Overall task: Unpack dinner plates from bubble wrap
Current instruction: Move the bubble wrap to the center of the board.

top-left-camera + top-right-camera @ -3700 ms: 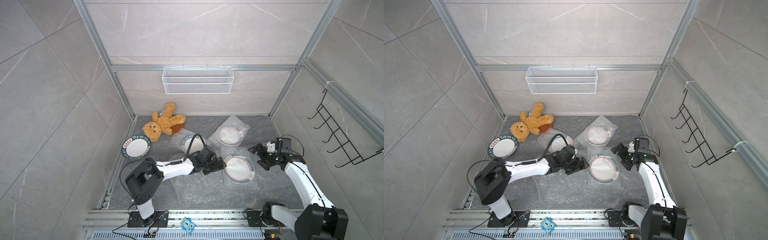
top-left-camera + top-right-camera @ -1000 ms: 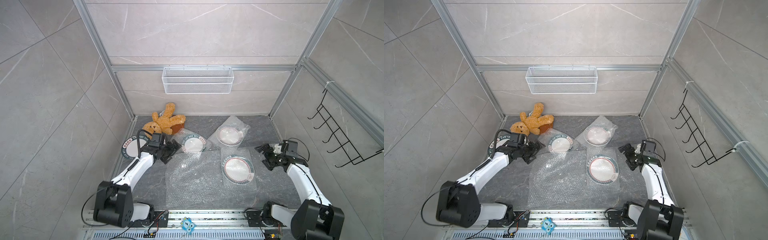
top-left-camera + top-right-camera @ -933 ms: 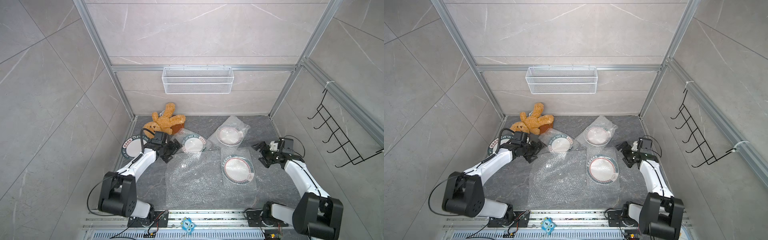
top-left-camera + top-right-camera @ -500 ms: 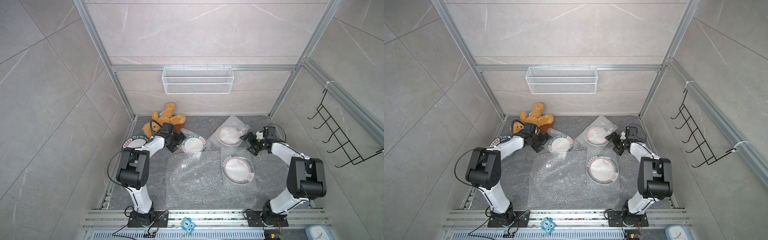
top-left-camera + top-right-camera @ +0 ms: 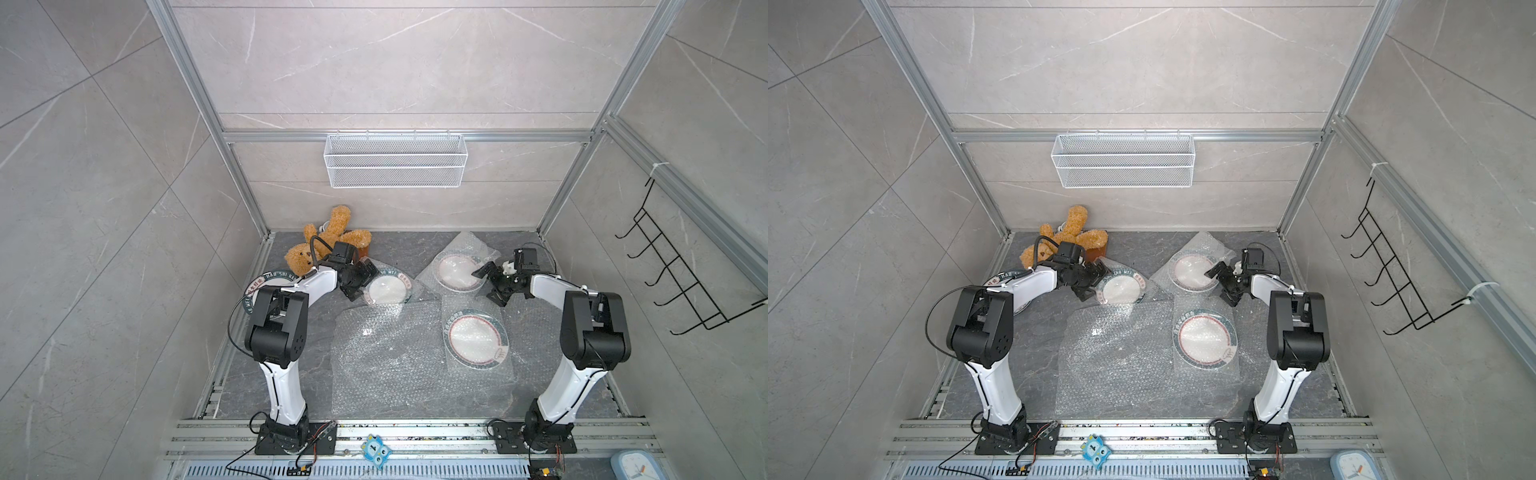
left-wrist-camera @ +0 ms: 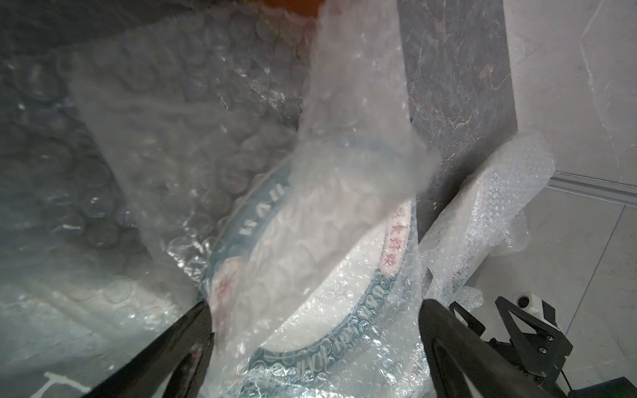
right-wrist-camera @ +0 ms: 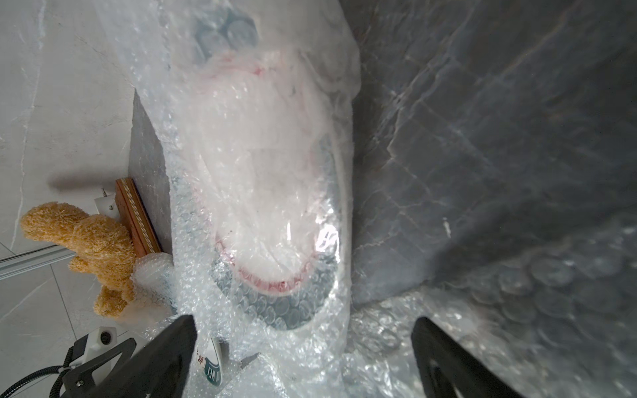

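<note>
Both wide: left hand [image 5: 362,281] astride rim of one wrapped dinner plate [image 5: 385,289], right hand [image 5: 489,286] at edge of another wrapped plate [image 5: 456,271]; likely posed to pinch bubble wrap [image 6: 172,144] loose; contact unclear

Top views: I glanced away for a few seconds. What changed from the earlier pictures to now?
The left gripper swung from the middle to the wrapped plate beside the teddy bear; the right gripper reached back to the far wrapped plate. Both are open, holding nothing. Plates, bubble wrap and bear lie as before.
</note>
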Controlling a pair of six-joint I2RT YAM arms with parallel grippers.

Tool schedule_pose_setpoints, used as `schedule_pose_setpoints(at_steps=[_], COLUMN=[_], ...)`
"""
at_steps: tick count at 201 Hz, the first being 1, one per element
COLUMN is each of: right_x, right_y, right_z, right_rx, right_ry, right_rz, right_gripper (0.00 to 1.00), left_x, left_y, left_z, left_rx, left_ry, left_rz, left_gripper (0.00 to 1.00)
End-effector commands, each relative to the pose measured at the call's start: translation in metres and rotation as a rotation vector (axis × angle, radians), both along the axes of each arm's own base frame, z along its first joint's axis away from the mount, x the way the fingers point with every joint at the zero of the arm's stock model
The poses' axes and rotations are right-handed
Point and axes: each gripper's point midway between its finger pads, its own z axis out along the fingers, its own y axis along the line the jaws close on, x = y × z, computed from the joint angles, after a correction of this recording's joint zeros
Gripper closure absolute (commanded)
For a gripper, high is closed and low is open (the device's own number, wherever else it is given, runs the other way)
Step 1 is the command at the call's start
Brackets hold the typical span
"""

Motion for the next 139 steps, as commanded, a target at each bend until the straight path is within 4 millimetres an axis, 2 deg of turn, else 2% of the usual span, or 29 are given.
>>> schedule_pose_setpoints(at_steps=[1, 27, 59, 85, 108, 139], right_x=[0.007, 0.007, 0.008, 0.013, 0.020, 0.033], right_y=[0.005, 0.008, 0.009, 0.012, 0.017, 0.019], right_z=[0.004, 0.003, 0.002, 0.000, 0.001, 0.002], right_rx=[0.015, 0.027, 0.035, 0.067, 0.104, 0.134], right_ry=[-0.009, -0.007, -0.016, -0.018, -0.035, -0.051], right_rz=[0.004, 0.015, 0.009, 0.006, 0.000, -0.020], right_gripper=[0.01, 0.01, 0.01, 0.01, 0.01, 0.01], left_x=[-0.009, -0.024, -0.025, -0.012, 0.003, 0.037], left_y=[0.001, 0.009, -0.004, -0.020, -0.030, -0.043], left_z=[-0.003, -0.016, -0.019, -0.019, -0.021, -0.017], left_rx=[0.047, 0.097, 0.056, -0.022, -0.009, -0.013], left_ry=[0.044, 0.113, 0.104, 0.081, 0.095, 0.059], left_rz=[-0.003, -0.005, -0.037, -0.038, -0.057, -0.069], left_gripper=[0.05, 0.05, 0.05, 0.05, 0.05, 0.06])
